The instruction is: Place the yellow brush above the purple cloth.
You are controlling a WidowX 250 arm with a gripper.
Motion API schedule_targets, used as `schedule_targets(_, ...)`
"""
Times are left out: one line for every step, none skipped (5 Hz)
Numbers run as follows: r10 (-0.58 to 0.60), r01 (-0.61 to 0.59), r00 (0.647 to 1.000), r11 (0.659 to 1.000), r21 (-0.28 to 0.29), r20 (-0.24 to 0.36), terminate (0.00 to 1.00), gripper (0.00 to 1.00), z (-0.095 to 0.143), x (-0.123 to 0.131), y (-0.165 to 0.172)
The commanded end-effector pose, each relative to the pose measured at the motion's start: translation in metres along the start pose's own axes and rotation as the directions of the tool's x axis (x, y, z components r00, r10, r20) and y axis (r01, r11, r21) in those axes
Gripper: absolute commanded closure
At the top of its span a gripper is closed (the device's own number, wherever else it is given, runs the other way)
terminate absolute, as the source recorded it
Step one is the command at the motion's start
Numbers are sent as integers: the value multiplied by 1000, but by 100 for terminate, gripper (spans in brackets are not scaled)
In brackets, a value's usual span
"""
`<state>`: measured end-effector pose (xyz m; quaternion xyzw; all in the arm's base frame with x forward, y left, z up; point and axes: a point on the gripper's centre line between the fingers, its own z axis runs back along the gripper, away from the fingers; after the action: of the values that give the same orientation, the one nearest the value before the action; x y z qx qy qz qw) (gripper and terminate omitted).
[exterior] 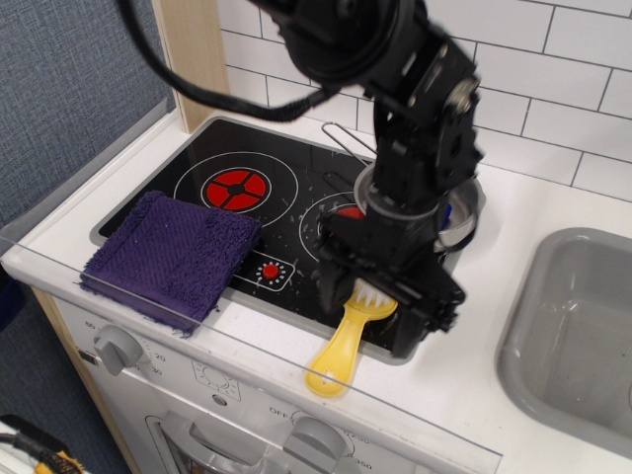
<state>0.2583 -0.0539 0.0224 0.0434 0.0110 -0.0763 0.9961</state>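
The yellow brush point(339, 354) lies at the front right corner of the black cooktop point(286, 178), white bristles toward the back, handle pointing at the counter's front edge. My gripper point(381, 301) is open and low over the brush head, one finger on each side of the bristles. The purple cloth point(170, 254) lies flat at the cooktop's front left, well to the left of the gripper.
A steel pan point(464, 223) sits beside the right burner, mostly hidden behind my arm, its wire handle point(341, 144) pointing back left. A grey sink point(583, 326) is at the right. White tiles form the back wall. A clear guard rail runs along the front edge.
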Motion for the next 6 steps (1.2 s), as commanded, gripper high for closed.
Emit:
schedule_targets(25,-23,999,999,42,-41,0,0,-18,10,0)
schedule_targets(20,-19,999,1000,25,-45,0,0,-22,8,1)
schedule_targets(1,0,1000,999,44,-28,0,100,-12,8,3)
schedule_targets(-9,8,1000,999,51,27,0,100,6,13,14)
schedule_targets(22,-37,992,993,113,126,0,100,53,26,62)
schedule_targets(86,-110,985,981,159,148,0,100,77,36,115)
